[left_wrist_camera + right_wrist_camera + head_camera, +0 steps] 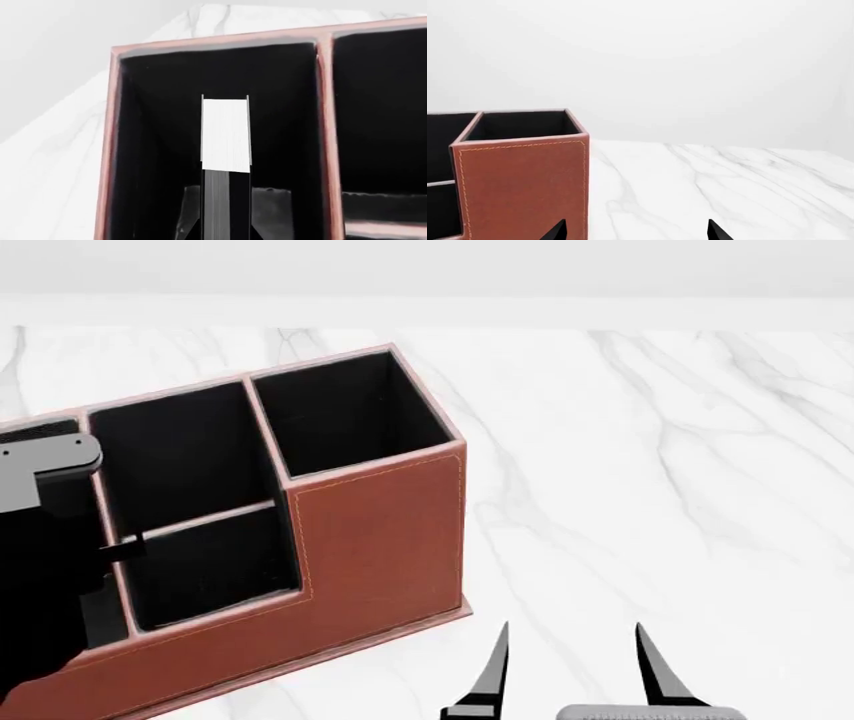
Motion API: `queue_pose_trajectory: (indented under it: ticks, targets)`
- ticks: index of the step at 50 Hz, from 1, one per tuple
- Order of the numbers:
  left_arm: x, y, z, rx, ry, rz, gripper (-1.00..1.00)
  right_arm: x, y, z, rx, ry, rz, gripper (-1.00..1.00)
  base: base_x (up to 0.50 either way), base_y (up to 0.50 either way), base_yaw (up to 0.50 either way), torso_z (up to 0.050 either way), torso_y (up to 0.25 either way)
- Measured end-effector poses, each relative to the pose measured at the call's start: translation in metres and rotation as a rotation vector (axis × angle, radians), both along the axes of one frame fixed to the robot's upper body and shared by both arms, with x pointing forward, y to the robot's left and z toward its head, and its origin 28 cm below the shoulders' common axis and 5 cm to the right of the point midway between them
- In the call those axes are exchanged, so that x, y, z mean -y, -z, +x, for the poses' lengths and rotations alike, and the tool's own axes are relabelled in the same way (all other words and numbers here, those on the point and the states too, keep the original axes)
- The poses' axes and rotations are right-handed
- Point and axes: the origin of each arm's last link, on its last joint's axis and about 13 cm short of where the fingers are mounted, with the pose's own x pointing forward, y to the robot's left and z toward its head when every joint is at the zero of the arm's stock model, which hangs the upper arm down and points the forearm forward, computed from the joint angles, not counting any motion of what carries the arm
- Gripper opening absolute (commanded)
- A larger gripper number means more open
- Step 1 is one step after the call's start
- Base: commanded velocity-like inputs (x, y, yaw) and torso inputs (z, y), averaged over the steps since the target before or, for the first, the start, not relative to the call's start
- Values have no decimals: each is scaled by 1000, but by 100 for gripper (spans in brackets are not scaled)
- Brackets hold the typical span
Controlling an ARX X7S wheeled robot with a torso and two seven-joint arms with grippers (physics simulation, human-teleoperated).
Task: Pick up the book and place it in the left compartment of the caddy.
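My left gripper [228, 212] is shut on the book [227, 135], a thin black book with white page edges. Its black fingers [270, 212] press on both covers. The book hangs inside the opening of the left compartment [160, 125] of the reddish-brown caddy [380, 540]; I cannot tell whether it touches the floor. In the head view my left arm [40, 540] covers that compartment and hides the book. My right gripper [571, 670] is open and empty above the table, in front of the caddy's taller end [520, 185].
The caddy stands on a white marble table [667, 470]. A pink-rimmed divider [325, 125] separates the left compartment from the small middle sections [187, 460]. The taller square section [350, 415] is at the caddy's right end.
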Motion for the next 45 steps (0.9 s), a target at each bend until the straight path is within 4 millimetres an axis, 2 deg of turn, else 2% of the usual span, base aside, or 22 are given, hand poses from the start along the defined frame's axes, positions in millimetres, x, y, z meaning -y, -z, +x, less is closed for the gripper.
queue_pose_trajectory:
  ticks: [45]
  targets:
    - [-6,16,8,-28,0,-2,-100,0,2,-1,-4,1,-2,100,0,0,0,0,1]
